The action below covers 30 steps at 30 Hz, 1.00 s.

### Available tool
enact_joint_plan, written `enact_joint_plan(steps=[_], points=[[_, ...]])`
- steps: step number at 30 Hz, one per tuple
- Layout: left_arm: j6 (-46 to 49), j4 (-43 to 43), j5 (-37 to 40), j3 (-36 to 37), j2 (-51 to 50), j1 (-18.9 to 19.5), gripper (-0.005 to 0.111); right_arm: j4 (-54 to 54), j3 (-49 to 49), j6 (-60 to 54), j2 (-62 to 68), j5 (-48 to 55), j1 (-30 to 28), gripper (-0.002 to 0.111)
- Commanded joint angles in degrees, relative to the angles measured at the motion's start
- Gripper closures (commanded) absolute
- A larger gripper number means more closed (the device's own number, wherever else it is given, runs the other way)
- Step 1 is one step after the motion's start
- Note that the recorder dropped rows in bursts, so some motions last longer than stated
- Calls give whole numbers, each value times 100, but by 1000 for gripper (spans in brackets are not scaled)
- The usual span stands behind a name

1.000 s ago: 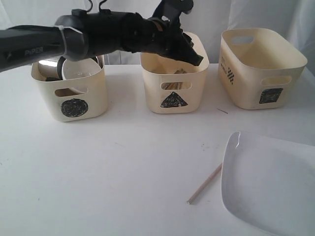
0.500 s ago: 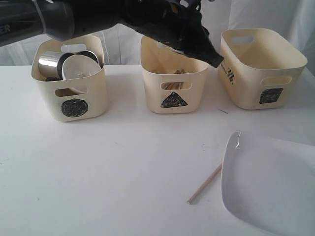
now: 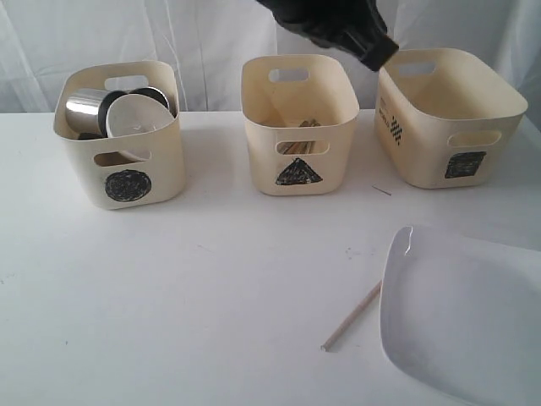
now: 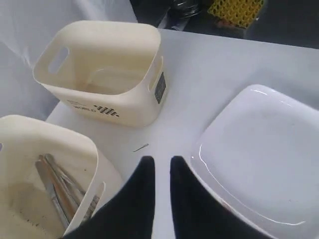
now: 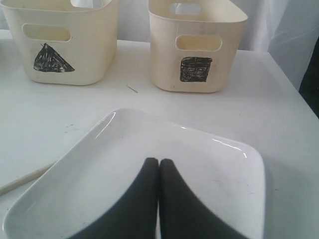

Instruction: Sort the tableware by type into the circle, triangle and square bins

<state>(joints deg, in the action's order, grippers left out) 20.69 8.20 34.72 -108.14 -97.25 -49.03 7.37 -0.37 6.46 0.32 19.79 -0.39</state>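
Observation:
The circle bin [image 3: 122,148] holds a steel mug [image 3: 83,108] and the small white bowl [image 3: 135,118]. Steel cutlery [image 4: 55,184] and wooden sticks lie in the triangle bin [image 3: 297,127]. The wider square bin [image 3: 448,118] shows nothing inside. A large white square plate [image 3: 465,313] lies at the front right, with one wooden chopstick [image 3: 351,317] beside it on the table. My left gripper [image 4: 162,162] hangs high between the triangle and square bins, jaws slightly apart and empty. My right gripper [image 5: 158,162] is shut and empty well above the table, short of the plate [image 5: 214,169].
A thin dark splinter [image 3: 382,191] lies on the white table [image 3: 211,279] between the triangle and square bins. White curtains hang behind the bins. A yellow object [image 4: 234,10] lies beyond the table's edge in the left wrist view.
My left arm has risen and swung right, from over the circle and triangle bins to the top of the view. Nothing on the table moved.

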Motion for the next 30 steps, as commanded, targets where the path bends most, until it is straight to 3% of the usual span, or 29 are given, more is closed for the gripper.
enact_joint_plan(steps=[1,13,23,30], points=[[227,324,257,510,1082,-32,89,-8,37,-17,-32,-14,-18,108],[295,324,130,4136,5505,-32,89,-8,37,-17,-32,-14,-18,108],[-807,-112,289,5643,8003,-32,89,-8,37,-17,-32,-14,-18,108],[-2377,-1457,1039,6284,8197,-32,83,-8,37,-17,-32,-14,-18,108]])
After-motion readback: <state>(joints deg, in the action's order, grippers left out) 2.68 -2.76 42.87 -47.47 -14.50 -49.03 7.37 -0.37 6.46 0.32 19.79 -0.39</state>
